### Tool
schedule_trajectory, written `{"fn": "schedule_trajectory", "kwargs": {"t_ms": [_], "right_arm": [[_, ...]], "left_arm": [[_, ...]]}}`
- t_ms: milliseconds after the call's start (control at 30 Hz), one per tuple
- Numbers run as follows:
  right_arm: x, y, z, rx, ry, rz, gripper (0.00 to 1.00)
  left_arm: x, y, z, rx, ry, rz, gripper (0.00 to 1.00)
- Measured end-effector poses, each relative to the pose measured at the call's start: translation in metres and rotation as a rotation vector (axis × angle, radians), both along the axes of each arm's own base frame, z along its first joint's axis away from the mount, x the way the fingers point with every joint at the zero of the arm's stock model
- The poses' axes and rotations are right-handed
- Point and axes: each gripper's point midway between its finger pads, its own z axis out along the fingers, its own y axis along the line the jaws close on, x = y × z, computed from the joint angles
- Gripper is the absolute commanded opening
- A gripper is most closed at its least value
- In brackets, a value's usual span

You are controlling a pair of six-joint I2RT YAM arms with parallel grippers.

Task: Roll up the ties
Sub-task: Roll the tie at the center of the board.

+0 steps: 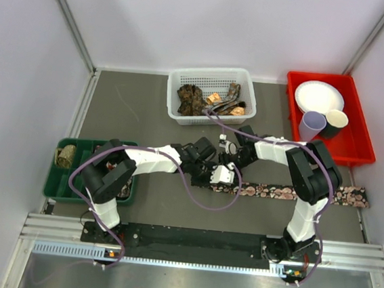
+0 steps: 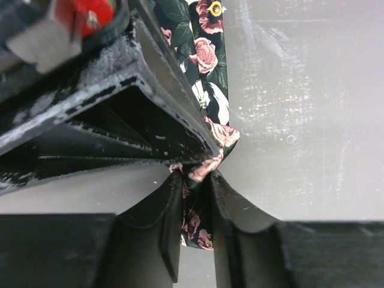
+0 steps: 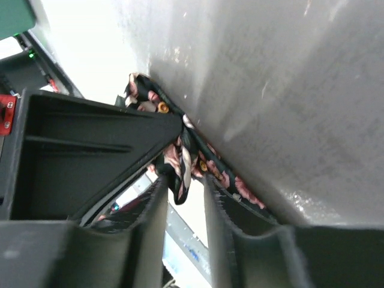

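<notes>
Table (image 1: 152, 205): grey, matte surface.
Floral tie (image 1: 276, 191): lies flat on it, running from the jaws out to their right.
White mesh basket (image 1: 181, 118): just beyond the jaws.
Red tray (image 1: 359, 143): beyond them, far right.
Green tray (image 1: 59, 182): well to their left.

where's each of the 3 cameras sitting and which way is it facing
top external: fixed above and behind the arms, looking down on the table; both arms show, left gripper and right gripper meeting at the floral tie
left wrist: on the left wrist, facing along its own fingers at the floral tie; the right gripper looms upper left
right wrist: on the right wrist, facing along its own fingers at the floral tie; the left gripper fills the left
shared: both wrist views show the same tie end
</notes>
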Motion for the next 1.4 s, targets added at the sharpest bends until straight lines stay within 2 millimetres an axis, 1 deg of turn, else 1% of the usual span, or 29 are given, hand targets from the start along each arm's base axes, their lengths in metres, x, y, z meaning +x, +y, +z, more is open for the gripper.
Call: {"fn": "schedule_trajectory", "kwargs": {"t_ms": [100,267,433,600,633,667,933,1100,1200,1233,1300,1333,1400], "right_arm": [[-0.001,-0.001,0.004,0.015,0.021,-0.006,0.36],[-0.007,-0.001,0.012,0.053,0.041,-0.008,0.36],[-0.010,0.001,0.015,0.077,0.059,-0.008,0.35],[-0.010,0.001,0.015,0.076,0.053,-0.004,0.15],[-0.009,0.000,0.014,0.072,0.048,-0.004,0.10],[-0.009,-0.001,0.013,0.066,0.045,-0.005,0.01],[-0.004,-0.008,0.003,0.000,0.005,-0.007,0.00],[0.003,-0.010,0.005,-0.026,-0.025,0.000,0.00],[0.004,-0.010,0.005,-0.034,-0.032,0.002,0.00],[0.004,-0.011,0.004,-0.040,-0.032,0.004,0.00],[0.004,-0.013,0.001,-0.054,-0.034,0.008,0.00],[0.004,-0.014,-0.001,-0.062,-0.037,0.011,0.00],[0.003,-0.016,-0.006,-0.080,-0.037,0.019,0.00]], "left_arm": [[0.001,0.000,0.000,0.002,0.002,0.012,0.23],[0.002,0.001,0.000,0.005,-0.001,0.024,0.22],[0.002,0.001,0.000,0.005,0.002,0.028,0.22],[0.002,0.001,0.000,0.005,0.004,0.030,0.22],[0.002,0.001,0.000,0.005,0.004,0.030,0.22],[0.002,0.001,0.000,0.005,0.004,0.030,0.23],[0.001,0.001,0.000,0.003,0.002,0.026,0.24],[0.000,0.000,0.000,-0.004,0.000,0.015,0.25],[0.000,0.000,0.000,-0.006,0.000,0.009,0.33],[-0.001,0.000,0.000,-0.006,0.002,0.007,0.42],[-0.002,0.001,0.000,-0.005,0.005,0.005,0.48],[-0.002,0.001,-0.001,-0.005,0.008,0.007,0.56],[-0.002,0.002,0.000,-0.004,0.014,0.018,0.59]]}}
